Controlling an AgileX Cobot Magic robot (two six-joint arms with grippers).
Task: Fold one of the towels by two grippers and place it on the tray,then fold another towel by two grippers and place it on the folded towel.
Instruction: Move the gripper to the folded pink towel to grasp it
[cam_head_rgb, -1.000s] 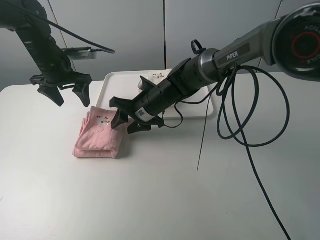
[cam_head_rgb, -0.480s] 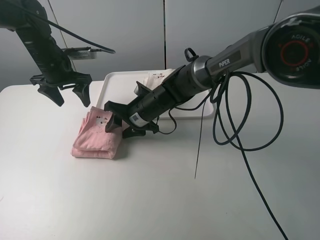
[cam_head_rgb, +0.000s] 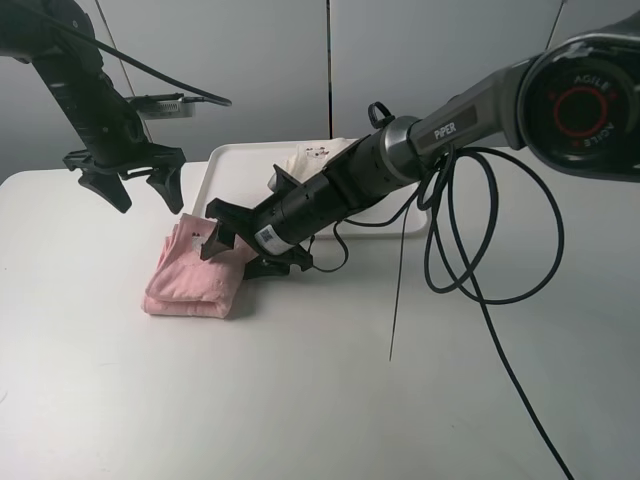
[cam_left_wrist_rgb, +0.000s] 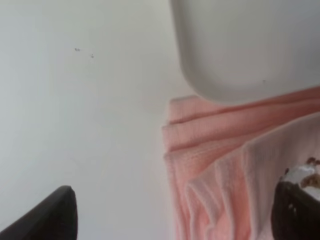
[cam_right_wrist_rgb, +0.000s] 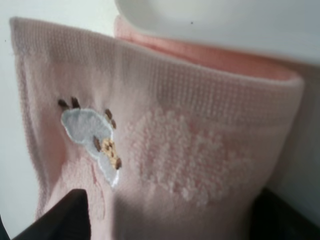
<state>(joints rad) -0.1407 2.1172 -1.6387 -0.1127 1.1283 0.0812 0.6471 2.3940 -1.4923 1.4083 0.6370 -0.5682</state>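
The pale pink towel (cam_head_rgb: 192, 278) lies folded on the table, just left of and in front of the white tray (cam_head_rgb: 222, 163). The cream towel (cam_head_rgb: 312, 155) lies on the tray, mostly hidden behind my right arm. My right gripper (cam_head_rgb: 235, 252) reaches across to the pink towel's right edge. It stands open, fingers wide either side of the cloth (cam_right_wrist_rgb: 190, 150) with its white label (cam_right_wrist_rgb: 92, 135). My left gripper (cam_head_rgb: 146, 205) hangs open above the towel's back left corner, clear of it. The left wrist view shows the pink folds (cam_left_wrist_rgb: 225, 165) and a tray corner (cam_left_wrist_rgb: 240, 50).
A loose black cable (cam_head_rgb: 396, 290) hangs from my right arm down to the table, right of the towel. The tray's rim (cam_right_wrist_rgb: 225, 20) overhangs the towel's far edge. Bare white table surrounds the towel in front and to the left.
My right gripper has slid left and slightly down onto the pink towel's right edge, and its jaws have spread wider. The left arm has stayed put.
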